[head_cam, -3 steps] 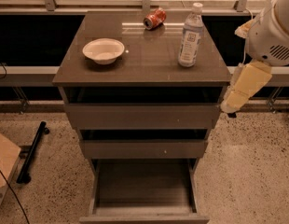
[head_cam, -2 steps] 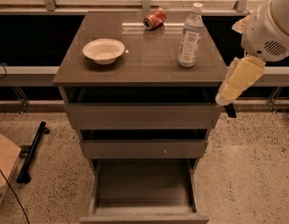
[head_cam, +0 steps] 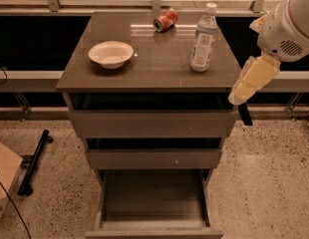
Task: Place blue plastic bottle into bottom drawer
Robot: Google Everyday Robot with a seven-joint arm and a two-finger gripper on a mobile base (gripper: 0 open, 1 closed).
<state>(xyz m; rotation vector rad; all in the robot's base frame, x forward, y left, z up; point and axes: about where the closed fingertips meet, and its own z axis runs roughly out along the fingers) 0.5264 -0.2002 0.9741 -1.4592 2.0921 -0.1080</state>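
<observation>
Blue plastic bottle [head_cam: 203, 38] stands upright on the worktop [head_cam: 159, 61], bottom drawer [head_cam: 153, 197] open; your gripper [head_cam: 244, 114] hangs off the right edge, fully open.

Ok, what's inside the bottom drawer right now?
Nothing visible: the bottom drawer is open, its floor bare; the back is hidden under the middle drawer. The bottle stands on the cabinet; the claw hangs off its right side.
</observation>
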